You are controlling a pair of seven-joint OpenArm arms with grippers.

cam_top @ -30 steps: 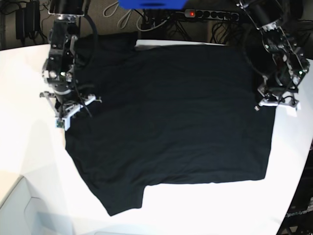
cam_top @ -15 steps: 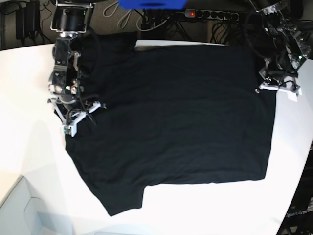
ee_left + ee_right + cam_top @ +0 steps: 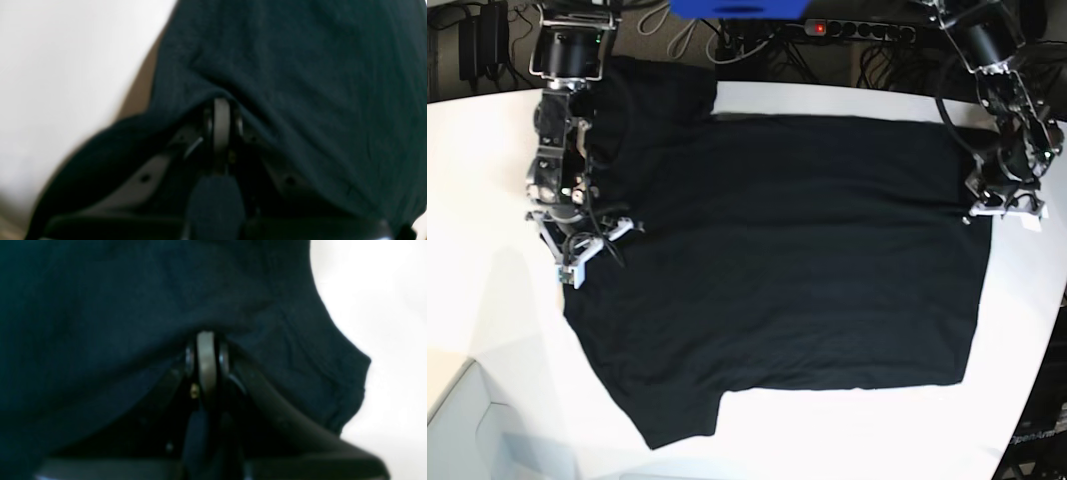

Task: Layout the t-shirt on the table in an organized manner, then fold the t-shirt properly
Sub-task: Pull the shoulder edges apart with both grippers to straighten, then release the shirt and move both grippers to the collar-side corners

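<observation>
Base view: the t-shirt [image 3: 777, 270] lies plain side up on the white desk [image 3: 487, 300], its far edge drawn nearer and straighter than a second ago, so layout is judged nearly complete. Cables and a power strip [image 3: 857, 30] lie beyond. Left gripper [image 3: 1005, 207] and right gripper [image 3: 587, 245] jaws each clamp a shirt edge.
</observation>
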